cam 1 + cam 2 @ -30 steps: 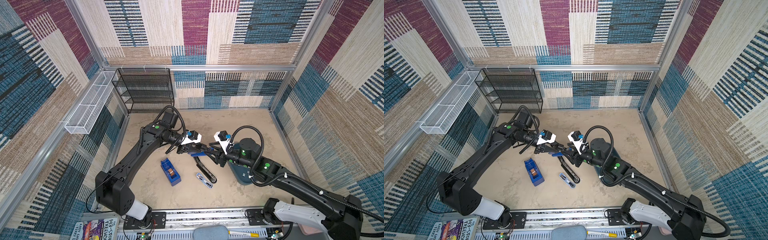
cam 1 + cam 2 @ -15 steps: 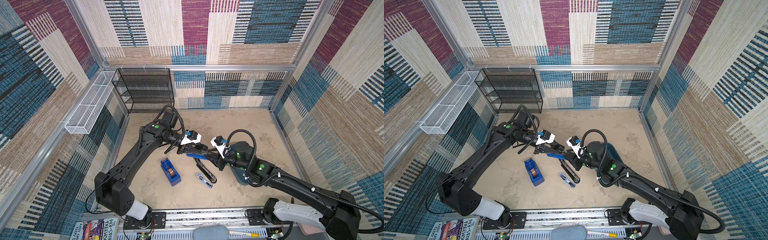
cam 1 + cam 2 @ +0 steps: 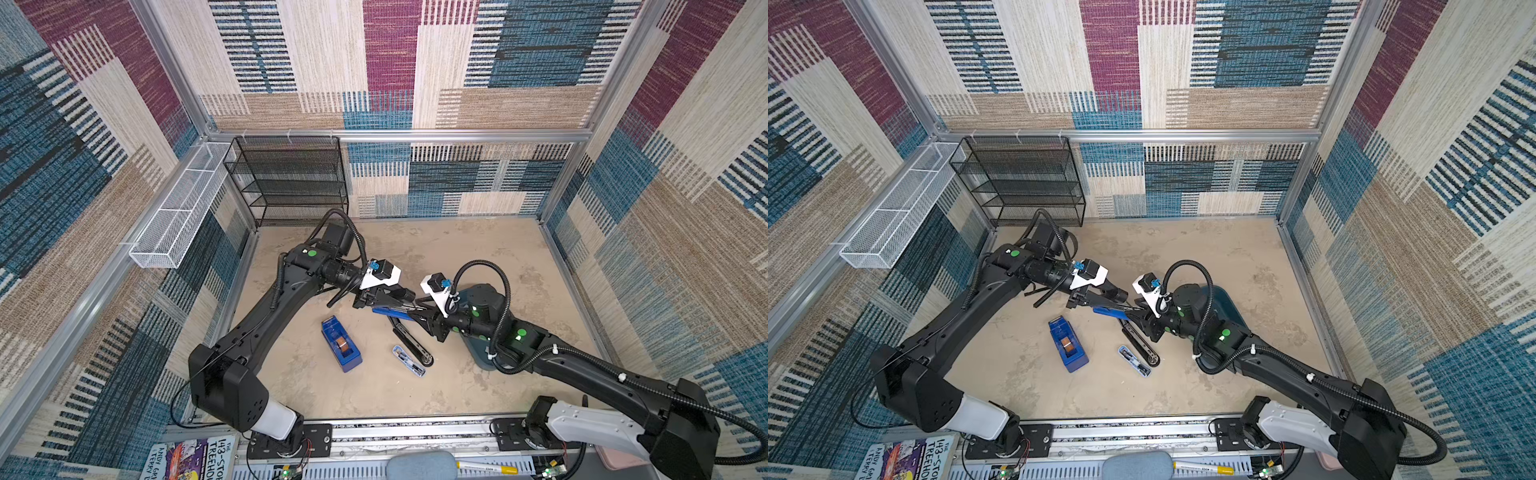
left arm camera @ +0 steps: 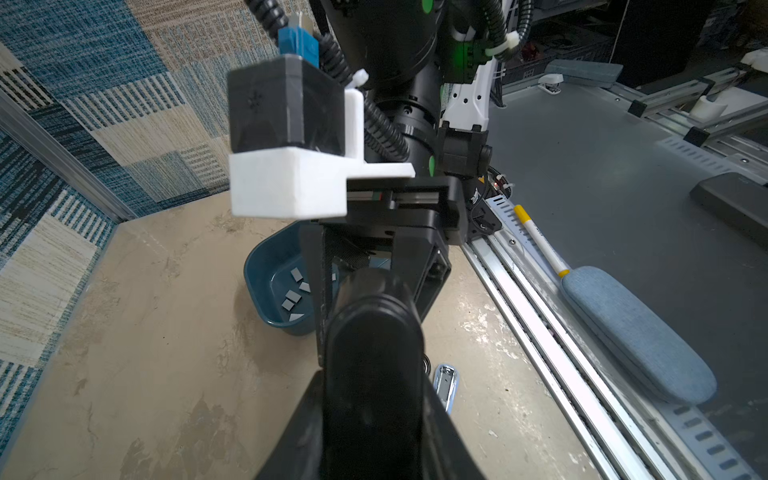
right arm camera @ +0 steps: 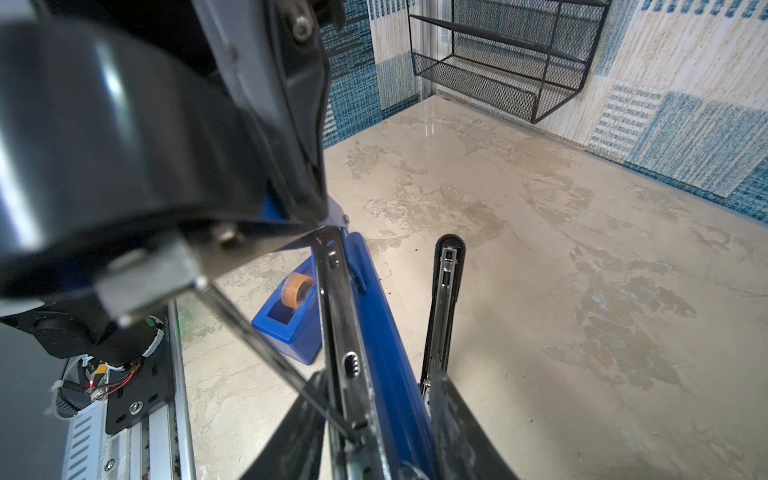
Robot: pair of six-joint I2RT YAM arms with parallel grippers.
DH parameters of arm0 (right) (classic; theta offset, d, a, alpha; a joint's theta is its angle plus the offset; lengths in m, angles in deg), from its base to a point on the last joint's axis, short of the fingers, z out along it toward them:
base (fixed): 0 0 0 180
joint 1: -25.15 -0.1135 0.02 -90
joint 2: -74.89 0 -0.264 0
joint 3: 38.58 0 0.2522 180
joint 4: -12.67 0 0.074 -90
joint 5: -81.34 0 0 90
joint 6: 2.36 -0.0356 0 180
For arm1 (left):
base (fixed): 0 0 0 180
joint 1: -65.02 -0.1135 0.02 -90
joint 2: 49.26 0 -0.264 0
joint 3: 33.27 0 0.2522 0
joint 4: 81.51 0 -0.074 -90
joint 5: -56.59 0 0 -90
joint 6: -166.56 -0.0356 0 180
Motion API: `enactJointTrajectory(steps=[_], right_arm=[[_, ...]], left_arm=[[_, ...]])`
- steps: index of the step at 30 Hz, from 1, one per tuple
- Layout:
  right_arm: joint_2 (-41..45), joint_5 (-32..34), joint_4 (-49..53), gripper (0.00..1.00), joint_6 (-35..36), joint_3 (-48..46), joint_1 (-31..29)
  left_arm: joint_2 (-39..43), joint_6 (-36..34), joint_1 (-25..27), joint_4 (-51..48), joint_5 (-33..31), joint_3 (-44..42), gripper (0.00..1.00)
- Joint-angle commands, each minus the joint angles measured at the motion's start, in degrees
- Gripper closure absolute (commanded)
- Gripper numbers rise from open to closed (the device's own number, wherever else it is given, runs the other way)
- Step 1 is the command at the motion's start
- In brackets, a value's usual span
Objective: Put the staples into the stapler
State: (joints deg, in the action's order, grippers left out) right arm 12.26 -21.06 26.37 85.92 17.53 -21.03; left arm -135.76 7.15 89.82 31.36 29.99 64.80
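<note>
Edging nearer lately, the right gripper [image 3: 417,316] straddles the black-lidded blue stapler [image 3: 388,311]; whether it pinches, I cannot tell. Meanwhile the left gripper [image 3: 405,300] clamps the lid open, so loading can begin, but the small grey metal staples [image 4: 293,297] lie in the teal plastic dish [image 4: 259,307].

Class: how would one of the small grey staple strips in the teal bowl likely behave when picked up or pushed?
The staple strips lie flat on the floor of the teal bowl, so pinching one up is probably awkward. They look tiny, so likely light and apt to slide when nudged. Flat-sided, they should not roll.
</note>
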Motion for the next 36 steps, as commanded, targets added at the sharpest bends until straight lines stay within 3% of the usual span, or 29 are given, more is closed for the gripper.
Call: enactJointTrajectory(steps=[1,14,23,32,36], right_arm=[[-0.11,-0.16,-0.82,0.54,-0.37,-0.44,-0.38],[0.63,1.28,-2.76,0.48,1.23,-1.7,-3.17],[1.11,4.76,-3.59,0.65,1.48,-2.7,-3.9],[1.47,4.36,-3.68,0.92,1.24,-2.97,-4.1],[3.09,4.06,-3.47,0.96,0.59,-4.75,-4.19]], left_arm=[[0.2,-1.16,-0.29,0.46,5.42,0.68,1.0],[0.02,-1.03,-1.01,0.51,7.67,0.93,1.0],[0.13,-1.13,-1.88,0.44,9.97,0.95,1.0],[0.04,-1.61,-2.95,0.49,11.46,0.85,1.0],[-0.1,-1.77,-4.3,0.45,11.89,0.76,1.0]])
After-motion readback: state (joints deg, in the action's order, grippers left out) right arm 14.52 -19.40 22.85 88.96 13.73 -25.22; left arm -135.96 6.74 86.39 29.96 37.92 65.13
